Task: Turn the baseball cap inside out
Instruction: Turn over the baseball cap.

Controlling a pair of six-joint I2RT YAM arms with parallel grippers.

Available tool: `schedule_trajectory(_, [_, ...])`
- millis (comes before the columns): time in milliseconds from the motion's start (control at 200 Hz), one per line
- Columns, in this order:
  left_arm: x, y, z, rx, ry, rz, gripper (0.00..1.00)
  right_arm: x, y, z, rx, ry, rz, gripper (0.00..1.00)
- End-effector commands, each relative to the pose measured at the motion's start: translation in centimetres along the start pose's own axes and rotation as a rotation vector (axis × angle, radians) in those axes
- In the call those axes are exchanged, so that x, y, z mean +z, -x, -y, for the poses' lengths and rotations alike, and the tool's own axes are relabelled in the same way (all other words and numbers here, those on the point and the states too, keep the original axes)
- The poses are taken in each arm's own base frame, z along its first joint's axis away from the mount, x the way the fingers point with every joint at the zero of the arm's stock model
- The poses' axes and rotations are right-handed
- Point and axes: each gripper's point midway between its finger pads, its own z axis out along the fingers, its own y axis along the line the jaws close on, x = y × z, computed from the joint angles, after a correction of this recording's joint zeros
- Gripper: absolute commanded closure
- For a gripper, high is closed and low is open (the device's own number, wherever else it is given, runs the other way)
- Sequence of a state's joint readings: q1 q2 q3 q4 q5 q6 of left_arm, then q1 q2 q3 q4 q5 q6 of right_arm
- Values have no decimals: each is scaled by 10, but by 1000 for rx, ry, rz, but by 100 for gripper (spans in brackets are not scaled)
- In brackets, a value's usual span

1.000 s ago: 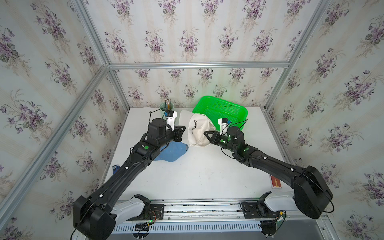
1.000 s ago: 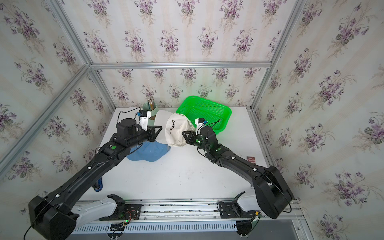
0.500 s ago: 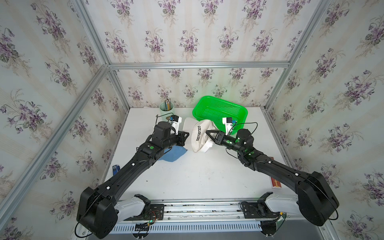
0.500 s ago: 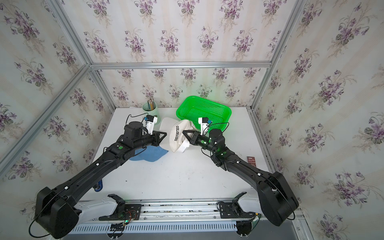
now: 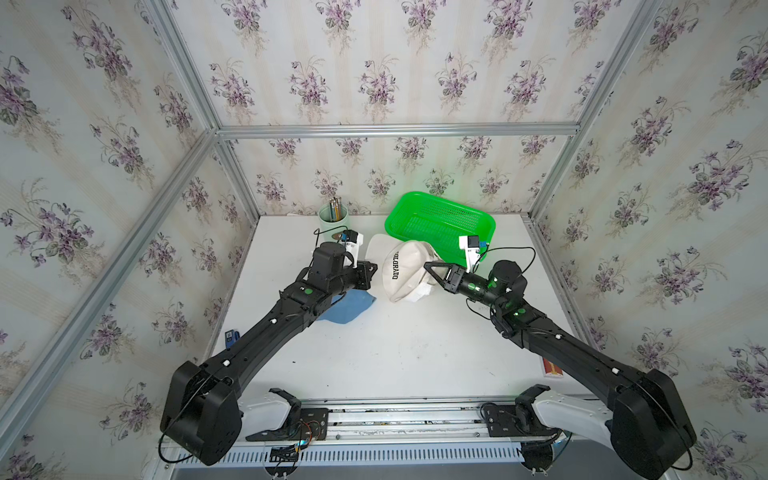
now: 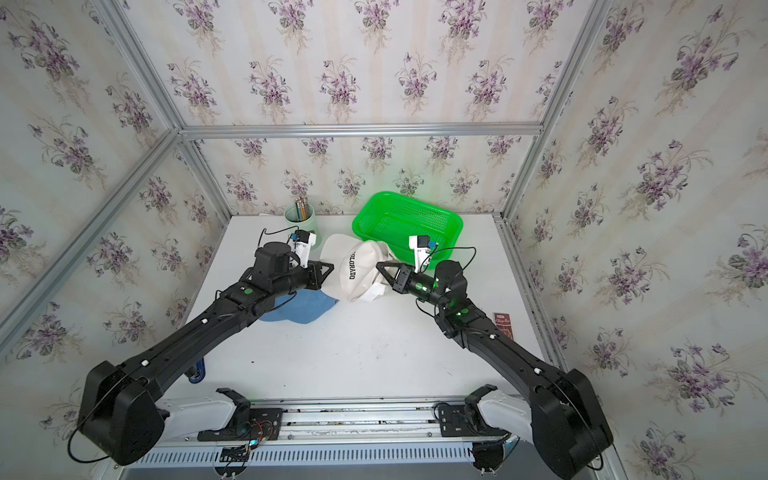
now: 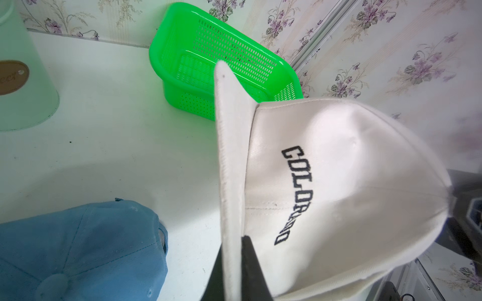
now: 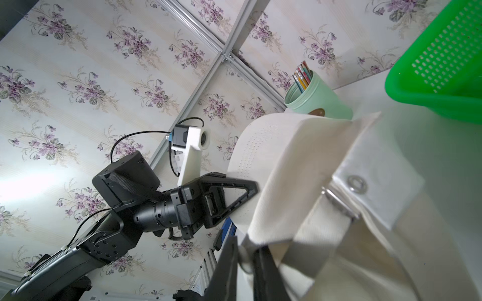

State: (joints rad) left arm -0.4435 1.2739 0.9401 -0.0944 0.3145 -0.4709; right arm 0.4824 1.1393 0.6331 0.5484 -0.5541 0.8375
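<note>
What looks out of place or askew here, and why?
The white cap is tipped on its side, pinched between the left end effector on its brim and the right end effector near its rear strap.

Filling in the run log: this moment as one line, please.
left gripper: shut on white cap brim | right gripper: shut on its rear edge | crown: lettering outward, not yet inverted

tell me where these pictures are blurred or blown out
Left wrist view: the white cap is crisp at its lettering, smeared at its far edge; the table looks green-tinted. Right wrist view: glare washes out the wallpaper. Both top views: sharp, a glow above the green basket.
</note>
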Motion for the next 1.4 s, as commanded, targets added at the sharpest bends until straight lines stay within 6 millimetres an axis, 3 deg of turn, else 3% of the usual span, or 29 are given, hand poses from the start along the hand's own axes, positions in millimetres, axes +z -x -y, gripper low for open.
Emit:
schedule_trajectory(0, [-2, -10, -31, -26, 142, -25, 100, -8, 13, -24, -74, 97, 46, 93])
schedule_trajectory(105, [-4, -6, -33, -103, 98, 5, 100, -8, 10, -15, -73, 63, 32, 93])
schedule_trajectory(330, [-23, 8, -40, -123, 108, 52, 100, -17, -1, 30, -10, -38, 31, 93])
schedule_trajectory(455, [-26, 15, -33, -159, 50, 77, 100, -13, -6, 50, -5, -107, 11, 93])
schedule_trajectory(624, [-28, 19, -21, -174, -11, 74, 100, -9, -4, 51, -16, -112, 7, 88])
schedule_trajectory(689, [-31, 22, -19, -165, -6, 83, 100, -7, -1, 51, -19, -124, 2, 72])
schedule_trajectory(829, [-36, 30, -17, -168, -5, 110, 100, -8, 3, 56, -20, -177, 3, 54])
schedule_trajectory(969, [-40, 35, -16, -168, -5, 127, 100, -10, -3, 68, -11, -243, -19, 51])
schedule_trajectory(1214, [-49, 50, -16, -196, 18, 189, 100, 8, -40, 84, 28, -245, -103, 49])
schedule_trajectory(1394, [-57, 63, -4, -187, -20, 214, 100, 21, -44, 81, 52, -220, -88, 44])
